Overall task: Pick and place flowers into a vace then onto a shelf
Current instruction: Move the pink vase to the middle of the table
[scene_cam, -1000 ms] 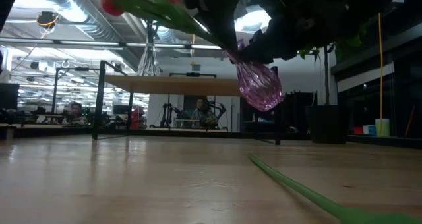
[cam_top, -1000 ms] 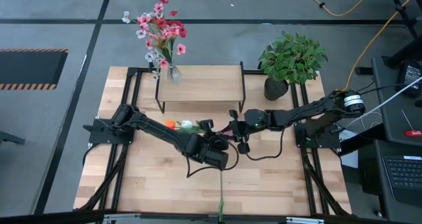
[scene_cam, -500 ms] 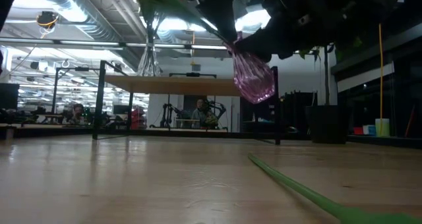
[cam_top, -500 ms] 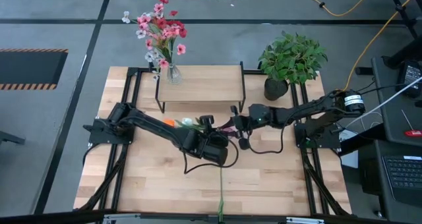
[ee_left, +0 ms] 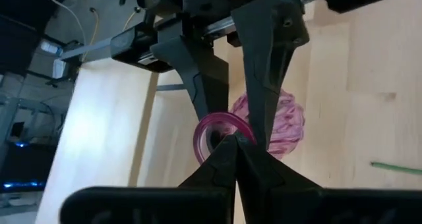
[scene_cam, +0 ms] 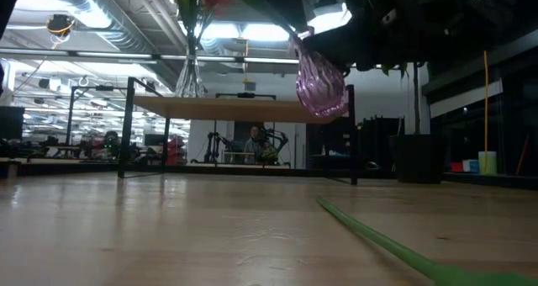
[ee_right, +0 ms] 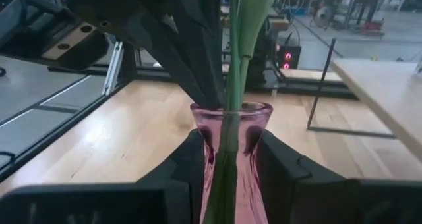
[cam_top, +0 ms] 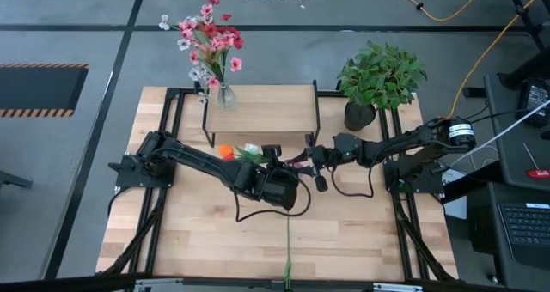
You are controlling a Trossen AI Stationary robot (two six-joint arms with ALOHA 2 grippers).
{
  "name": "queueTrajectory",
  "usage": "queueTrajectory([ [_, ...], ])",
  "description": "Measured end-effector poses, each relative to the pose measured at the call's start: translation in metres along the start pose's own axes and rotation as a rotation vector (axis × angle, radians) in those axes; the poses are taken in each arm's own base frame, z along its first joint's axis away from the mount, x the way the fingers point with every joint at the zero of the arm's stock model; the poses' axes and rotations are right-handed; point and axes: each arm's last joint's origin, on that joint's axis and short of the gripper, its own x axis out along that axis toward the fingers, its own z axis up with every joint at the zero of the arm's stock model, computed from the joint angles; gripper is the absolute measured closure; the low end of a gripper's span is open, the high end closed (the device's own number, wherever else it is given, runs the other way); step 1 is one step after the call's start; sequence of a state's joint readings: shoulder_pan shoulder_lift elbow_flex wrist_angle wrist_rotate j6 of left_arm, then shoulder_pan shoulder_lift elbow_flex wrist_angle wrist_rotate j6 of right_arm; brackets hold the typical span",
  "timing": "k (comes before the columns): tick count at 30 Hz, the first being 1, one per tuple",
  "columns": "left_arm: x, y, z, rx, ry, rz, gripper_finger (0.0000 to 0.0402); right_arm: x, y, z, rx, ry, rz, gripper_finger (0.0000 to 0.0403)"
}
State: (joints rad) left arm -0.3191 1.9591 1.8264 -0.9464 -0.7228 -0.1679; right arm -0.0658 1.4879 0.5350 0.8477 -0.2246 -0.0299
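A pink glass vase [scene_cam: 320,82] hangs above the table, with my right gripper [ee_right: 232,142] shut on it. A flower with a green stem [ee_right: 236,59] and orange and white blooms [cam_top: 236,151] reaches into the vase's mouth [ee_left: 221,133]. My left gripper [ee_left: 232,140] is shut on that stem just above the mouth. In the high view the two grippers meet mid-table, left gripper [cam_top: 288,165] and right gripper [cam_top: 309,161]. The shelf [cam_top: 262,108] stands at the far side. On it a clear vase [cam_top: 225,95] holds pink flowers [cam_top: 209,36]. My left gripper pinches the flower's stem [ee_right: 231,95] between its shut fingers [ee_right: 198,66], close above the vase's mouth. The fingers slant down from the table's left. The stem's lower end is inside the vase, and the blooms lean away toward the left. My right gripper holds the pink vase by its narrow neck [ee_right: 231,122], just under the flared rim, one finger [ee_right: 191,159] on each side. The fingers come about level from the table's right. The vase is lifted clear of the table and tilted, mouth up toward the left.
Another green stem [scene_cam: 378,235] lies on the table near its front edge [cam_top: 289,240]. A bushy potted plant [cam_top: 378,77] stands at the far right, beside the shelf. Cables trail from both arms over the table.
Both grippers have risen a little, carrying the vase and flower higher above the table and slightly toward the shelf. The vase has come a bit more upright, and the blooms have swung toward the far edge. Both grips have stayed as they were.
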Motion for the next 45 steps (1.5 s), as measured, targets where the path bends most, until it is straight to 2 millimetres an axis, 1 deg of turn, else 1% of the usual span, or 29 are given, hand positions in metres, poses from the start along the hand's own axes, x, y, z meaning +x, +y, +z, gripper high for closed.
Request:
queueTrajectory([
  [4, -0.008, 0.006, 0.007, 0.009, -0.019, 0.002, 0.0400, 0.000, -0.001, 0.003, -0.009, -0.032, -0.010, 0.0303],
  [5, -0.010, 0.005, 0.010, -0.007, -0.036, -0.025, 0.0400, 0.000, -0.002, 0.004, -0.005, -0.033, -0.040, 0.0303],
  [9, -0.015, -0.002, 0.010, 0.023, -0.036, -0.107, 0.0400, -0.003, -0.014, 0.003, 0.011, -0.033, -0.137, 0.0303],
  [13, -0.017, -0.004, 0.010, 0.037, -0.047, -0.065, 0.0400, -0.005, -0.019, 0.003, 0.046, -0.037, -0.089, 0.0303],
  [19, -0.028, -0.016, 0.007, 0.077, -0.067, -0.062, 0.0400, -0.005, -0.018, 0.007, 0.035, -0.077, -0.055, 0.0303],
  [22, -0.035, -0.021, 0.003, 0.113, -0.052, -0.064, 0.0399, -0.005, -0.018, 0.007, 0.030, -0.079, -0.054, 0.0303],
  [27, -0.045, -0.032, -0.001, 0.104, -0.061, -0.089, 0.0400, -0.004, -0.017, 0.007, 0.016, -0.077, -0.054, 0.0303],
  [29, -0.046, -0.037, -0.004, 0.105, -0.067, -0.079, 0.0399, -0.004, -0.017, 0.008, 0.012, -0.083, -0.051, 0.0303],
  [34, -0.041, -0.046, -0.017, 0.051, -0.086, -0.087, 0.0400, -0.004, -0.016, 0.010, 0.004, -0.106, -0.048, 0.0303],
  [37, -0.035, -0.049, -0.031, 0.016, -0.133, -0.163, 0.0400, -0.003, -0.012, 0.010, -0.008, -0.108, -0.037, 0.0303],
  [39, -0.033, -0.046, -0.043, -0.013, -0.195, -0.194, 0.0400, -0.004, -0.010, 0.012, -0.024, -0.110, -0.030, 0.0303],
  [41, -0.036, -0.038, -0.056, -0.067, -0.267, -0.212, 0.0399, -0.006, -0.008, 0.015, -0.033, -0.122, -0.035, 0.0303],
  [43, -0.041, -0.030, -0.071, -0.108, -0.330, -0.226, 0.0400, -0.012, -0.006, 0.018, -0.054, -0.145, -0.042, 0.0303],
  [45, -0.044, -0.024, -0.086, -0.136, -0.397, -0.241, 0.0400, -0.024, -0.003, 0.016, -0.065, -0.181, -0.067, 0.0303],
])
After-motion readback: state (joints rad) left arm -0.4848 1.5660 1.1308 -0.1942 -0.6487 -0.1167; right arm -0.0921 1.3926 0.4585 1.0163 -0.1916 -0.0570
